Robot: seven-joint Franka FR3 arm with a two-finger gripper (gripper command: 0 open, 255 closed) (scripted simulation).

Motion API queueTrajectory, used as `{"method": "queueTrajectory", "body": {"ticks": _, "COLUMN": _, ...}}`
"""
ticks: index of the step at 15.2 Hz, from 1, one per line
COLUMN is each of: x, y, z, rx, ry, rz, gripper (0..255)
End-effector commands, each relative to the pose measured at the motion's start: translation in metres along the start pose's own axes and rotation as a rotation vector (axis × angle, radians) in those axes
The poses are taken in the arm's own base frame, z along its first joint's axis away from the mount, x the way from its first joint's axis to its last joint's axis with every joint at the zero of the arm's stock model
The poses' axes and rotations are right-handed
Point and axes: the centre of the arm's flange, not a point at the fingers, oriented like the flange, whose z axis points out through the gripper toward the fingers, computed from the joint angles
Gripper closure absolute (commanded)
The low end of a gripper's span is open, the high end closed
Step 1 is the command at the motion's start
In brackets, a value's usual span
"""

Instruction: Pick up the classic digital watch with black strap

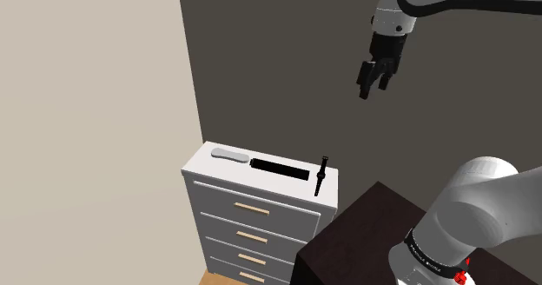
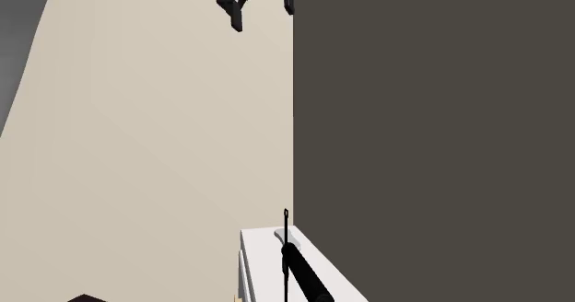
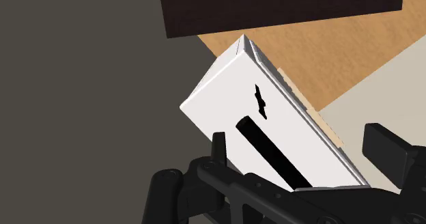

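The watch (image 1: 320,175) is a small black-strapped piece standing upright on the white dresser top (image 1: 228,170), near the end closest to the stand. In the second exterior view the watch (image 2: 286,226) shows as a thin black line. From the wrist view the watch (image 3: 260,101) lies far below, beyond the end of a black bar. My gripper (image 1: 373,88) hangs high in the air, well above the dresser and off toward the shoulder view's right. The gripper (image 2: 263,15) is open and the gripper (image 3: 300,146) holds nothing between its fingers (image 3: 218,147).
A long black bar (image 1: 280,168) and a pale rounded object (image 1: 230,155) share the dresser top with the watch. The dresser has several drawers (image 1: 252,209). A dark grey wall (image 1: 287,66) stands behind it, a beige wall (image 1: 87,109) beside it. The dark stand (image 1: 365,231) sits close by.
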Motion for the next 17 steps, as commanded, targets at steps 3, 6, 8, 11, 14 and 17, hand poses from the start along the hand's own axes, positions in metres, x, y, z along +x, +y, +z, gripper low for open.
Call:
{"method": "queueTrajectory", "body": {"ticks": 3, "x": 0.008, "y": -0.001, "z": 0.025, "rx": 0.009, "ry": 0.001, "rz": 0.034, "gripper": 0}}
{"method": "queueTrajectory", "body": {"ticks": 6, "x": 0.02, "y": -0.002, "z": 0.062, "rx": 0.024, "ry": 0.003, "rz": 0.084, "gripper": 0}}
{"method": "queueTrajectory", "body": {"ticks": 8, "x": 0.028, "y": -0.003, "z": 0.087, "rx": 0.033, "ry": 0.004, "rz": 0.118, "gripper": 0}}
{"method": "queueTrajectory", "body": {"ticks": 11, "x": 0.041, "y": -0.004, "z": 0.125, "rx": 0.047, "ry": 0.006, "rz": 0.169, "gripper": 0}}
{"method": "queueTrajectory", "body": {"ticks": 14, "x": 0.053, "y": -0.005, "z": 0.162, "rx": 0.062, "ry": 0.008, "rz": 0.219, "gripper": 0}}
{"method": "queueTrajectory", "body": {"ticks": 17, "x": 0.066, "y": -0.006, "z": 0.199, "rx": 0.076, "ry": 0.01, "rz": 0.27, "gripper": 0}}
